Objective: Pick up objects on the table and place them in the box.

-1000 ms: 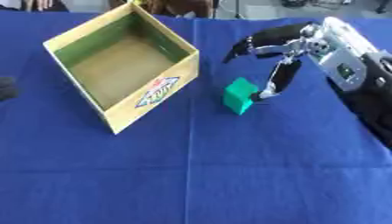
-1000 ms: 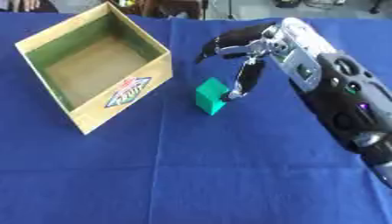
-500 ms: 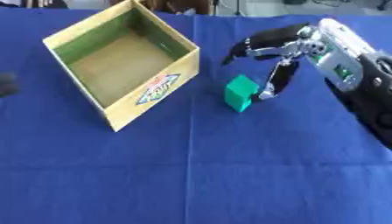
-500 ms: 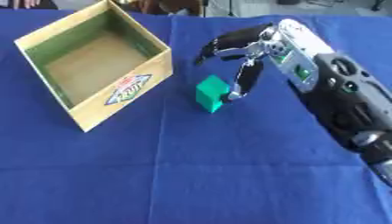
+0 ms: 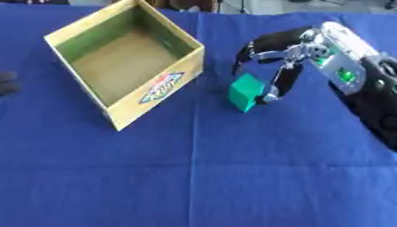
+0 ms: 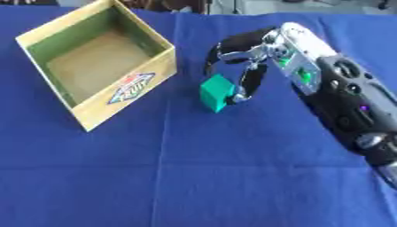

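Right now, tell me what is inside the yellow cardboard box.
The open yellow cardboard box shows only its bare brown floor and green inner walls. Its near walls hide a strip of the floor. The green cube sits outside on the blue cloth.

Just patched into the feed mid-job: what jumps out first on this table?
The robot's right hand, black and silver, reaches in from the right with curled fingers arched over a small green cube at mid-table, one finger touching its right side. Left of that, an open, empty yellow cardboard box sits askew on the blue tablecloth.
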Tool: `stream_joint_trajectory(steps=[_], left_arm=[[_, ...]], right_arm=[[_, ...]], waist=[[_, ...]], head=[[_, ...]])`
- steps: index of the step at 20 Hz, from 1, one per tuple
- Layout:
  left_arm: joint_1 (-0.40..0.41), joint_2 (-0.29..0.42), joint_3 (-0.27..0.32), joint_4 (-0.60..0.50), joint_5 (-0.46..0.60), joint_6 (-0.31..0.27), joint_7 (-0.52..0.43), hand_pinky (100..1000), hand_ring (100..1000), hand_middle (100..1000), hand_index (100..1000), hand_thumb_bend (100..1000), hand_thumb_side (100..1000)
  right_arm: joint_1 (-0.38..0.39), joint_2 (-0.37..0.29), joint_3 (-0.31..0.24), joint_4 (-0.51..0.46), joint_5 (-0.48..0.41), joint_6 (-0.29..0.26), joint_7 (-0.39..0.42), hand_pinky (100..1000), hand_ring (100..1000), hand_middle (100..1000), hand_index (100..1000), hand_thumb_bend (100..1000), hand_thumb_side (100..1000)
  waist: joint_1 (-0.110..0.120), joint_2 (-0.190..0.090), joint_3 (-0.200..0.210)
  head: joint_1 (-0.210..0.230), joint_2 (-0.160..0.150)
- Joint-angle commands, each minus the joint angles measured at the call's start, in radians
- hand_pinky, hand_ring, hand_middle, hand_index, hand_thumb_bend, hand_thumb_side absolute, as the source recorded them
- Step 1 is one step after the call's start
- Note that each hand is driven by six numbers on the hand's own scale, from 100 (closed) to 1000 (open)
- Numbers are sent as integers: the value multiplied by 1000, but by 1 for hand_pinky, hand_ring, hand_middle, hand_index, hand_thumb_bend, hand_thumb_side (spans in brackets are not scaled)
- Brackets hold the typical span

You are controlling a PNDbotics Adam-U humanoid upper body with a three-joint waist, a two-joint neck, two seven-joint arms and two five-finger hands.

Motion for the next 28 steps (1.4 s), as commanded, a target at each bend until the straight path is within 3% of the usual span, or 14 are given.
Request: stream_joint_trajectory(steps=[1,5,12,18,24,28], left_arm=[[-13,1,-2,-17,4,-1,-2,701,674,729,818,100,1000],[-14,0,-2,-17,5,-1,-2,702,674,729,818,100,1000],[-14,-2,-1,-17,5,1,-1,703,674,729,818,100,1000],[-14,-1,0,-17,5,2,0,703,674,729,817,100,1000],[-12,0,-1,-17,4,4,-2,704,674,729,817,100,1000],[-9,2,1,-17,3,4,-1,704,673,729,818,100,1000]], right_arm=[[-10,-13,1,8,-5,-166,157,852,877,700,806,442,182],[-8,-9,3,13,-14,-167,157,849,869,659,777,431,184],[-6,-6,-4,10,-42,-147,157,837,843,571,702,324,201],[-9,-7,-9,3,-71,-123,157,818,806,495,628,108,246],[-14,-16,-15,-29,-101,-86,157,797,773,445,566,100,288],[-21,-33,-36,-72,-130,-58,157,770,746,393,501,100,373]], waist=[[0,-17,2],[-1,-17,4],[-3,-15,5],[0,-17,5],[0,-22,2],[0,-27,-3]], head=[[4,11],[9,19],[13,20],[17,21],[18,18],[20,14]])
